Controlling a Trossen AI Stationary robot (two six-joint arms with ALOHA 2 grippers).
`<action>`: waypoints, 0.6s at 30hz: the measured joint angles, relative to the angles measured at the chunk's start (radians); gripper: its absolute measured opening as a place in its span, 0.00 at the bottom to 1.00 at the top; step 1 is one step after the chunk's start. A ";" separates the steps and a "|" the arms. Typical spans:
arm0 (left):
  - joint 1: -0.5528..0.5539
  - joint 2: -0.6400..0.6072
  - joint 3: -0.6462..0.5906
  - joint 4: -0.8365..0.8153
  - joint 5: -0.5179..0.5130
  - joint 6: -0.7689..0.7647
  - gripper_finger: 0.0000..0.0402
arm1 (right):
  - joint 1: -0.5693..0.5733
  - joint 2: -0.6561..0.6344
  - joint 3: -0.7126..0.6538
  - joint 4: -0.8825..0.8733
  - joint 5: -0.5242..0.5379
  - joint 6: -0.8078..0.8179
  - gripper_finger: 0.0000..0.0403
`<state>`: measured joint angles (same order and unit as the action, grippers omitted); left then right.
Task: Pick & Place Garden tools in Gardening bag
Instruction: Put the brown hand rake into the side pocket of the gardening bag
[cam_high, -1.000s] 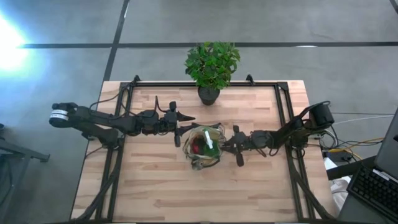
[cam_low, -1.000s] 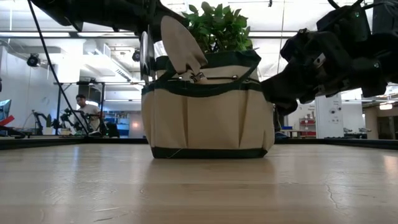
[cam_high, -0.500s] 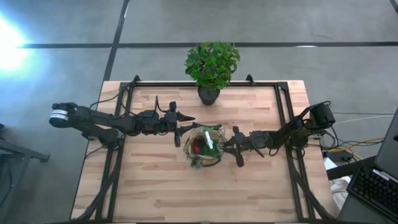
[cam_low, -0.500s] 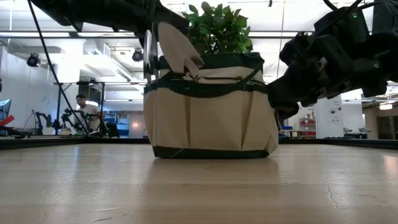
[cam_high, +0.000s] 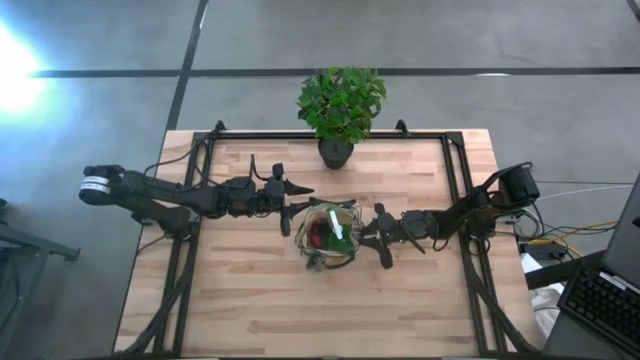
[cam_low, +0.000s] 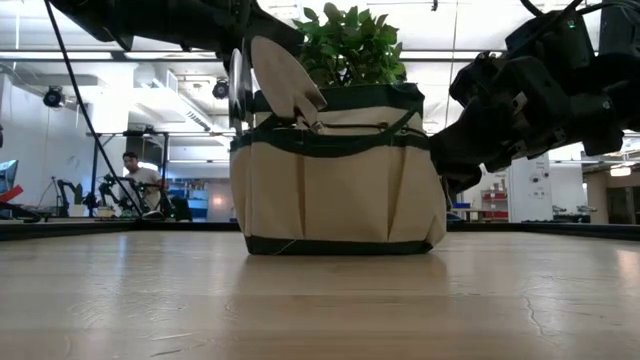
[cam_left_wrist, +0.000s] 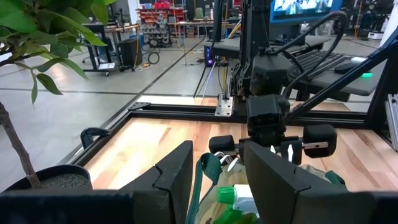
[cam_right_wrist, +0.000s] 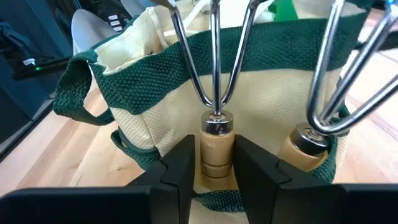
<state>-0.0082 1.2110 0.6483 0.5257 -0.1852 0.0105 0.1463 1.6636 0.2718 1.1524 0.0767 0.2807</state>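
Strong white glare burns at nine o'clock on the floor (cam_high: 15, 70) from above; in the low view the table (cam_low: 320, 300) foreground is soft (arms silhouetted against bright ceiling lights (cam_low: 90, 55)).

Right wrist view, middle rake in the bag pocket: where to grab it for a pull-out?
Pinch the rake by its wooden handle, just under the metal collar, coming level from the outer side of the bag, where the right gripper sits. It stands upright, the only thick round part clear of the pocket; the tines are thin splayed wire. Stay narrow: a second rake stands beside.
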 joint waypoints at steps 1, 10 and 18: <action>0.000 0.000 0.000 -0.003 0.000 0.000 0.37 | 0.000 -0.004 0.000 -0.001 0.001 0.000 0.25; 0.000 0.000 0.000 -0.004 0.000 0.000 0.37 | 0.000 -0.082 -0.002 -0.075 0.003 0.000 0.35; 0.000 0.000 0.000 -0.005 0.000 0.000 0.37 | 0.000 -0.226 -0.003 -0.257 0.003 0.004 0.42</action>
<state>-0.0078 1.2110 0.6480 0.5209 -0.1852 0.0103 0.1463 1.4376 0.2684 0.8958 0.0799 0.2844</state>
